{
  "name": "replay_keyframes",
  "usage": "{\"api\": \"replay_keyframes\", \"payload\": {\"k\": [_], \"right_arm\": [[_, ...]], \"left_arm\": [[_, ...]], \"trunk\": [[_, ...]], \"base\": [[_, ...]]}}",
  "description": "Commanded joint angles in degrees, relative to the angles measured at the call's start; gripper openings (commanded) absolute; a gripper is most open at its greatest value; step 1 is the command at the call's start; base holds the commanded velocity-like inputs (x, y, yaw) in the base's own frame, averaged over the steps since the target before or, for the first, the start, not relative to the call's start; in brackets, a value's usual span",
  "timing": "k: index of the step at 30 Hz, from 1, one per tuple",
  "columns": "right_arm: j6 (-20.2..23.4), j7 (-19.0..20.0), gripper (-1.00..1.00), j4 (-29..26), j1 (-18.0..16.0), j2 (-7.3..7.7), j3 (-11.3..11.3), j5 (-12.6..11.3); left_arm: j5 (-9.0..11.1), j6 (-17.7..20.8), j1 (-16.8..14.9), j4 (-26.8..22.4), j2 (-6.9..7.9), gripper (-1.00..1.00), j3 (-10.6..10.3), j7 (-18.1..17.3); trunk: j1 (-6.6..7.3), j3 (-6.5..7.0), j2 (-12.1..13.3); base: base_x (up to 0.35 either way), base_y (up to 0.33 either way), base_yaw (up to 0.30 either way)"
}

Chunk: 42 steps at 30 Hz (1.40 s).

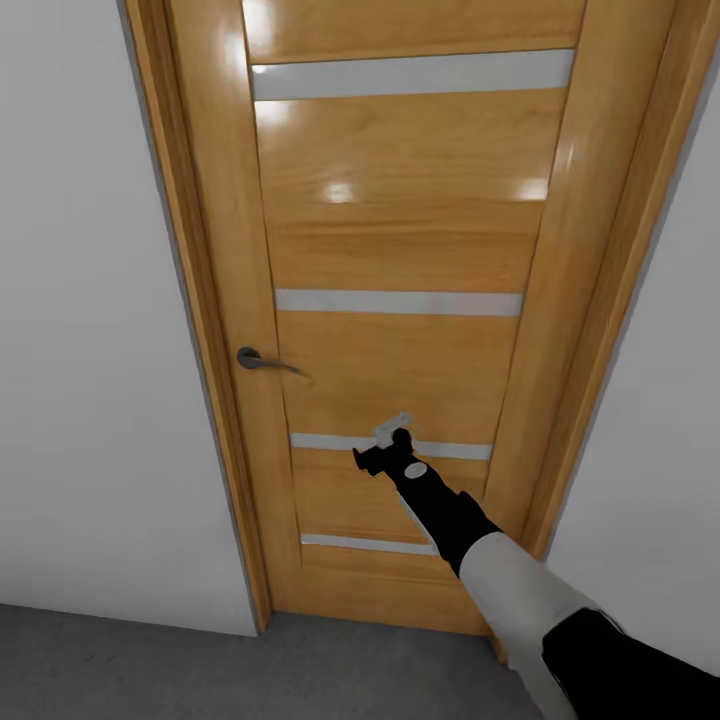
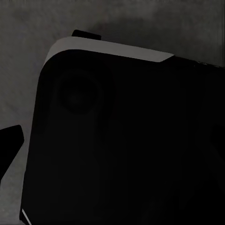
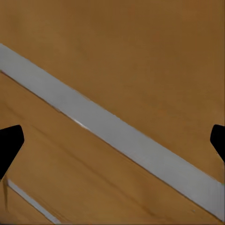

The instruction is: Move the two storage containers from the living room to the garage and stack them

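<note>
where grey strips cross it, right gripper (image 1: pixel 392 432) meets wooden door (image 1: pixel 400 230).

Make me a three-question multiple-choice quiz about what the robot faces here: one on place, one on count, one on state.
1. Where is the door handle?
A. on the door's left side
B. on its right side
C. in the middle

2. How many pale strips cross the wooden door in the head view?
A. two
B. four
C. six

3. How is the right hand?
A. shut on the handle
C. holding a box
B. open, empty, by the door panel

Answers: 1 A, the lever sits near the left edge. 2 B, four horizontal strips show. 3 B, the right wrist view shows fingertips far apart with bare door between.
</note>
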<state>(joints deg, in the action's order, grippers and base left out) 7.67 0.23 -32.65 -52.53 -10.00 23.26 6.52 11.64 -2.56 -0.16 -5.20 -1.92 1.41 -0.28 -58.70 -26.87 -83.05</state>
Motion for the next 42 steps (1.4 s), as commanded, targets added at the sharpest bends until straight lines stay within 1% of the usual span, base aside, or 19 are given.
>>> {"api": "replay_keyframes", "payload": {"k": [1,2,4,8,12,16,17,18,22,34,42], "right_arm": [[-0.33,0.03,1.0,-0.08,-0.03,0.0,1.3,0.5],[-1.06,0.01,1.0,-0.06,-0.03,0.0,2.22,0.43],[-2.09,-0.03,1.0,-0.05,-0.03,0.0,3.21,0.42],[-2.84,-0.05,1.0,-0.13,-0.03,0.0,3.92,0.49],[-2.85,-0.05,1.0,-0.16,-0.01,0.0,4.3,0.5],[-2.83,-0.09,1.0,-0.18,-0.01,0.0,6.93,0.45],[-2.82,-0.1,1.0,-0.19,0.0,0.0,7.25,0.45],[-2.71,-0.13,1.0,-0.19,-0.01,0.0,8.17,0.43],[-2.67,-0.2,1.0,-0.21,0.01,0.0,8.54,0.48],[-2.26,-0.66,1.0,-0.17,-0.02,0.0,8.89,0.7],[-2.0,-1.33,1.0,0.06,-0.03,0.0,9.58,0.7]], "left_arm": [[0.34,-0.15,-0.02,0.01,-0.01,1.0,0.14,-0.01],[0.38,-0.15,-0.02,0.01,-0.01,1.0,0.15,-0.02],[0.44,-0.16,-0.02,0.01,-0.01,1.0,0.17,-0.01],[0.48,-0.16,-0.02,0.01,-0.01,1.0,0.18,0.01],[0.48,-0.16,-0.02,0.01,-0.01,1.0,0.23,0.02],[0.48,-0.19,-0.02,-0.05,-0.01,1.0,0.22,0.0],[0.48,-0.19,-0.02,-0.05,-0.01,1.0,0.23,0.0],[0.49,-0.17,-0.02,-0.1,-0.01,1.0,0.23,0.0],[0.35,-0.16,-0.02,-0.05,-0.01,1.0,0.13,-0.06],[0.39,-0.16,-0.02,0.01,-0.01,1.0,0.09,-0.07],[0.39,-0.16,-0.02,-0.01,-0.01,1.0,0.09,-0.07]], "trunk": [[-0.03,-0.06,-0.03],[-0.03,-0.06,-0.03],[-0.03,-0.06,-0.03],[-0.03,-0.06,-0.03],[-0.03,-0.06,-0.03],[-0.03,-0.06,-0.03],[-0.03,-0.06,-0.03],[-0.03,-0.06,-0.03],[-0.03,-0.06,-0.03],[-0.03,-0.06,-0.03],[-0.03,-0.06,-0.03]], "base": [[0.313,0.0,0.0],[0.315,0.0,0.0],[0.317,0.0,0.0],[0.301,0.0,0.0],[0.125,0.0,0.0],[0.026,0.0,0.0],[0.011,0.0,0.0],[0.039,0.0,0.0],[0.182,0.0,0.0],[0.318,0.0,0.0],[0.322,0.0,0.0]]}}
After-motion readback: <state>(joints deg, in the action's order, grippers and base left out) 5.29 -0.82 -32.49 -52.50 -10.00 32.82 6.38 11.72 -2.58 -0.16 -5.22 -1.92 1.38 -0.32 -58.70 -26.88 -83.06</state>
